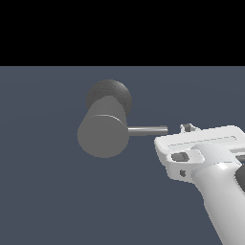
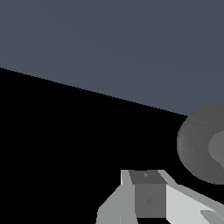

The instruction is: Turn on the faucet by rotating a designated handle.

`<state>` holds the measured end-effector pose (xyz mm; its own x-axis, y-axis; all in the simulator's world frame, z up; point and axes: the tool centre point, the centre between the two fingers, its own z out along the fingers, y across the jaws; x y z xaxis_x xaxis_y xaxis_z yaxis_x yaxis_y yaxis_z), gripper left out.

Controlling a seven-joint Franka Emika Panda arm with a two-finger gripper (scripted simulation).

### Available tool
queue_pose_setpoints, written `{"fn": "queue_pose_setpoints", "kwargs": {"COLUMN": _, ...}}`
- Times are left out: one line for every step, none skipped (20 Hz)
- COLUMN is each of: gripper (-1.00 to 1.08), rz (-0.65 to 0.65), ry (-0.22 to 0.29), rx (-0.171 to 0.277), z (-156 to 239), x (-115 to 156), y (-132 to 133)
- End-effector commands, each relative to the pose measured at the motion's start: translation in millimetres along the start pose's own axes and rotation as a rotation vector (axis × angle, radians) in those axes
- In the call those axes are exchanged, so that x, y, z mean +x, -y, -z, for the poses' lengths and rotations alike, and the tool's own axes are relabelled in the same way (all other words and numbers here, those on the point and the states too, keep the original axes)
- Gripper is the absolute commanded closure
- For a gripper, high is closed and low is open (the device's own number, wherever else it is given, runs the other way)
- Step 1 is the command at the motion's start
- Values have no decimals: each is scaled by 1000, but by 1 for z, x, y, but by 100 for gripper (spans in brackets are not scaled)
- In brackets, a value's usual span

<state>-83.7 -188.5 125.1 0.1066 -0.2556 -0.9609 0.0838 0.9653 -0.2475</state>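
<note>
The faucet (image 1: 103,135) sits centre-scene, its rigid, smooth handle (image 1: 147,130) jutting toward the exterior view's right. Best contact looks like the rod's free tip. The hand (image 1: 187,128) hovers just beside it, holding nothing; its opening cannot be judged.

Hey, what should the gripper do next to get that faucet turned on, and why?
Probably nudge toward the exterior view's left. The gripper sits just past the free end of the handle, apparently not touching it. The handle sticks out sideways from the faucet, so the fingers need to get alongside it before pushing.
</note>
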Motion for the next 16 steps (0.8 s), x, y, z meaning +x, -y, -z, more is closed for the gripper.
{"fn": "queue_pose_setpoints", "kwargs": {"gripper": 108, "rz": -31, "ry": 4, "rx": 3, "z": -1, "x": -3, "y": -5}}
{"fn": "queue_pose_setpoints", "kwargs": {"gripper": 108, "rz": -43, "ry": 4, "rx": 2, "z": -1, "x": -3, "y": -8}}
{"fn": "queue_pose_setpoints", "kwargs": {"gripper": 108, "rz": -53, "ry": 4, "rx": 0, "z": -1, "x": -4, "y": -11}}
{"fn": "queue_pose_setpoints", "kwargs": {"gripper": 108, "rz": -61, "ry": 3, "rx": -3, "z": -1, "x": -4, "y": -14}}
{"fn": "queue_pose_setpoints", "kwargs": {"gripper": 108, "rz": -68, "ry": 0, "rx": -5, "z": 0, "x": -3, "y": -17}}
{"fn": "queue_pose_setpoints", "kwargs": {"gripper": 108, "rz": -74, "ry": -3, "rx": -9, "z": 0, "x": -2, "y": -19}}
{"fn": "queue_pose_setpoints", "kwargs": {"gripper": 108, "rz": -80, "ry": -7, "rx": -12, "z": 0, "x": -1, "y": -23}}
{"fn": "queue_pose_setpoints", "kwargs": {"gripper": 108, "rz": -86, "ry": -12, "rx": -17, "z": 1, "x": 0, "y": -26}}
{"fn": "queue_pose_setpoints", "kwargs": {"gripper": 108, "rz": -92, "ry": -19, "rx": -23, "z": 2, "x": 2, "y": -30}}
{"fn": "queue_pose_setpoints", "kwargs": {"gripper": 108, "rz": -99, "ry": -27, "rx": -29, "z": 3, "x": 4, "y": -34}}
{"fn": "queue_pose_setpoints", "kwargs": {"gripper": 108, "rz": -108, "ry": -35, "rx": -37, "z": 4, "x": 7, "y": -39}}
{"fn": "queue_pose_setpoints", "kwargs": {"gripper": 108, "rz": -120, "ry": -44, "rx": -46, "z": 6, "x": 9, "y": -45}}
{"fn": "queue_pose_setpoints", "kwargs": {"gripper": 108, "rz": -133, "ry": -54, "rx": -54, "z": 7, "x": 11, "y": -52}}
{"fn": "queue_pose_setpoints", "kwargs": {"gripper": 108, "rz": -143, "ry": -62, "rx": -63, "z": 8, "x": 13, "y": -58}}
{"fn": "queue_pose_setpoints", "kwargs": {"gripper": 108, "rz": -152, "ry": -69, "rx": -70, "z": 10, "x": 15, "y": -63}}
{"fn": "queue_pose_setpoints", "kwargs": {"gripper": 108, "rz": -159, "ry": -75, "rx": -76, "z": 11, "x": 16, "y": -68}}
